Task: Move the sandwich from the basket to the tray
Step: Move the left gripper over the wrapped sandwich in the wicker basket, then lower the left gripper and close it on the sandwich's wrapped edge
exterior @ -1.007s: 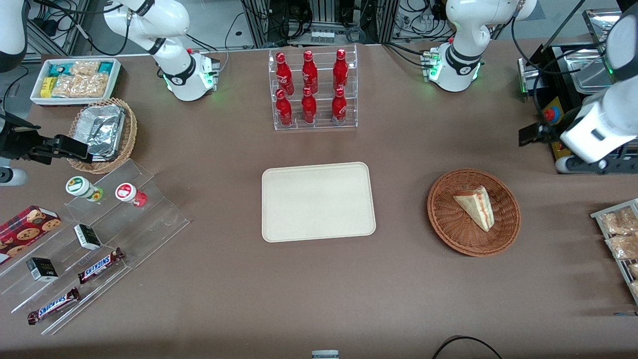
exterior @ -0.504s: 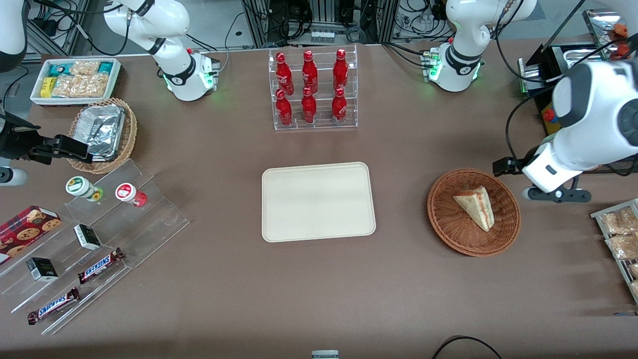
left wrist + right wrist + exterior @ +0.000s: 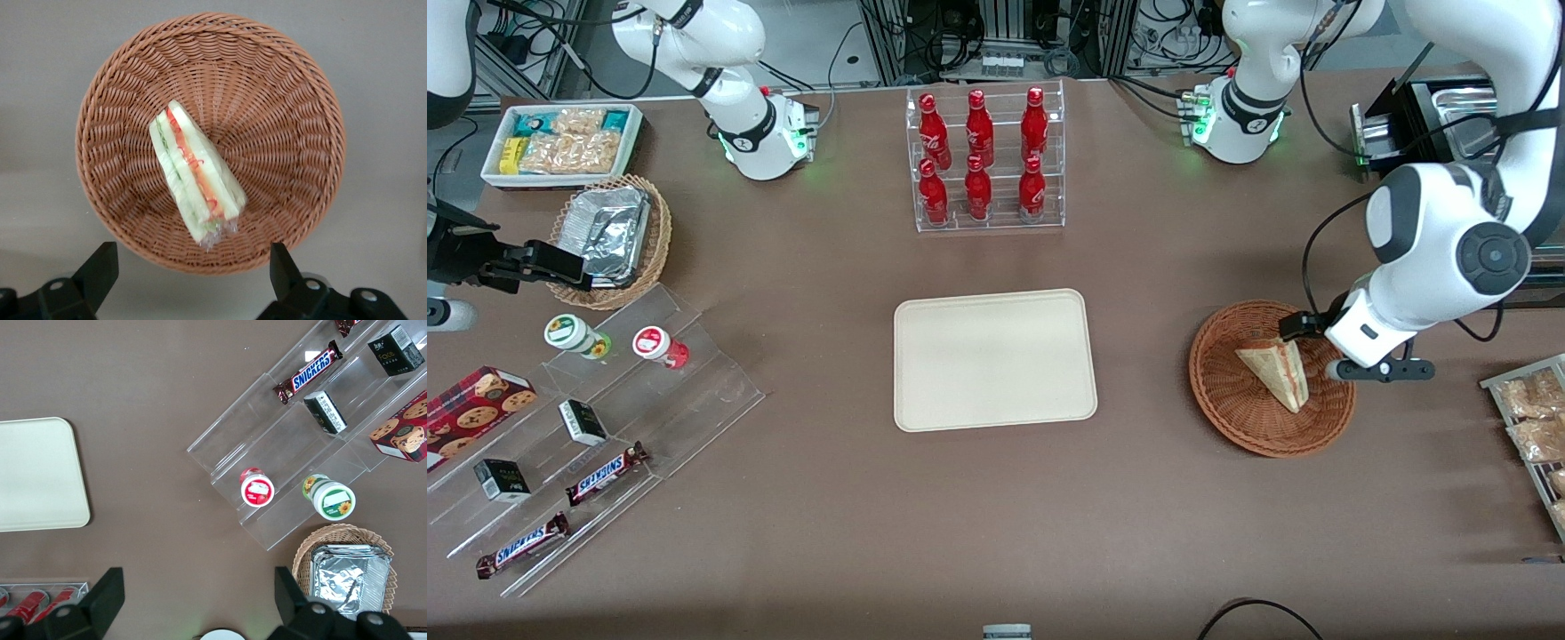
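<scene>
Above basket (image 3: pixel 280 87): gripper (image 3: pixel 193 270), jaws wide, holding nothing.
Sandwich (image 3: pixel 195 170): tilted.
Risk: jaws catching wicker.

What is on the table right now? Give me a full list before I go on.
sandwich: one, pale bread with red and green filling, lying in the basket
basket: one, reddish-brown wicker, toward the working arm's end
tray: one, cream, mid-table, nothing on it
bottles: six, red, in a clear rack, farther from the front camera than the tray
foil container: one, silver, in a tan wicker basket, toward the parked arm's end
snack box: one, white, beside that tan basket
candy bars: two, on clear stepped shelves
lidded cups: two, one red, one green, same shelves
gripper: open, above the basket, fingers apart well above the sandwich
</scene>
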